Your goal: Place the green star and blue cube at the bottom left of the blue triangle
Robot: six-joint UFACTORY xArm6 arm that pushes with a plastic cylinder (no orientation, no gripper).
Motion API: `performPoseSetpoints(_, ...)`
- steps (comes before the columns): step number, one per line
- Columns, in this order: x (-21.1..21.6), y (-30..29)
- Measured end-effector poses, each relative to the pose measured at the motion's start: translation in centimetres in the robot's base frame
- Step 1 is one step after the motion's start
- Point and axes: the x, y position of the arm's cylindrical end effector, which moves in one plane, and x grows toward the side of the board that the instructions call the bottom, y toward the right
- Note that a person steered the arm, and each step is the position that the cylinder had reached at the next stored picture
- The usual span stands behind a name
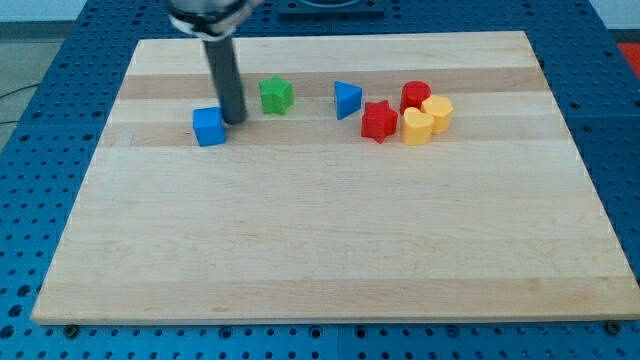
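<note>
The blue cube [209,126] lies at the upper left of the wooden board. My tip [236,120] stands just to the right of it, touching or nearly touching its right side. The green star [276,95] lies a little to the upper right of my tip. The blue triangle [347,99] lies further right, near the view's top centre.
A red star [379,121] sits right of the blue triangle. A red cylinder [416,95] and two yellow blocks [417,127] [438,113] cluster beside it. The board [320,240] rests on a blue perforated table.
</note>
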Motion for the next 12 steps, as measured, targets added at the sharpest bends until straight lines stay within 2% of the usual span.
performPoseSetpoints(1,-1.3,-4.1)
performPoseSetpoints(2,1.7,-6.2)
performPoseSetpoints(3,4.4,0.6)
performPoseSetpoints(4,4.5,7.9)
performPoseSetpoints(5,4.3,7.9)
performPoseSetpoints(6,2.7,2.2)
performPoseSetpoints(7,-0.6,-1.0)
performPoseSetpoints(8,-4.3,0.5)
performPoseSetpoints(9,-3.3,7.7)
performPoseSetpoints(10,-2.7,11.0)
performPoseSetpoints(12,1.5,9.8)
